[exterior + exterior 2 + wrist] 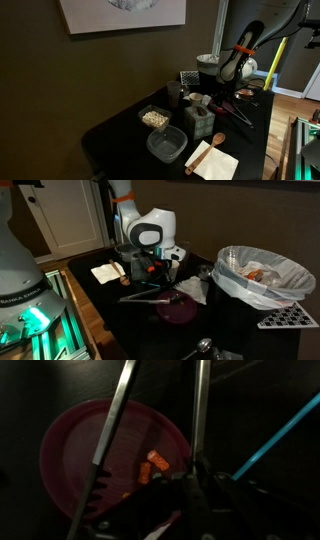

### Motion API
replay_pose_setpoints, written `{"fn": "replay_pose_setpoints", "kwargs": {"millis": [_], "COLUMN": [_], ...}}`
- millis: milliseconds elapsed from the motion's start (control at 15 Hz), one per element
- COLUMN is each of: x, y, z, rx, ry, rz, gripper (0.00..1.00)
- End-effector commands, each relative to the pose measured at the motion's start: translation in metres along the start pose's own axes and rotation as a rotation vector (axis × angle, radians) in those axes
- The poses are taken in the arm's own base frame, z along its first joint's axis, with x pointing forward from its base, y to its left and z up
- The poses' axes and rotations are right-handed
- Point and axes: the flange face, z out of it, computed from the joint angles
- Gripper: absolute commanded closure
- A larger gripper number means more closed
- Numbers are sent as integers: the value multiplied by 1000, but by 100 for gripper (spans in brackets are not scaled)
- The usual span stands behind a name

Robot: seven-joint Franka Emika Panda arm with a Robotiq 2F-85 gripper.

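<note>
Your claw point(190, 478) hangs low over the pink plate point(70, 450). The view is too dark to tell whether anything is pinched between its jaws. The orange piece point(150, 465) lies on the plate just beside the fingertips, between the two arms of the metal tongs point(112, 430) that cross the plate. This looks like the picking-up step at the tongs. Before you lift, check the grip, and rise straight so you don't snag the plate.

Magenta plate point(70, 450) with orange bits point(152, 465) on it. Silver tongs point(115, 430). Black table point(108, 318). White bin liner point(262, 275). Teal stick point(285, 430).
</note>
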Motion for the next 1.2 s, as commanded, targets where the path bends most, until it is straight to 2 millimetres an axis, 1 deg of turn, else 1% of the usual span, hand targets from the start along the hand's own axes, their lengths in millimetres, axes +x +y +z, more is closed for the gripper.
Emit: {"fn": "replay_pose_setpoints", "kwargs": {"millis": [0, 333, 667, 933, 1133], "x": [14, 27, 37, 40, 39], "y": [4, 10, 14, 16, 19], "z": [2, 16, 25, 31, 31], "rx": [42, 100, 96, 87, 85], "ry": [-80, -161, -220, -254, -275], "rz": [-70, -166, -288, -317, -313], "gripper": [97, 97, 97, 97, 97]}}
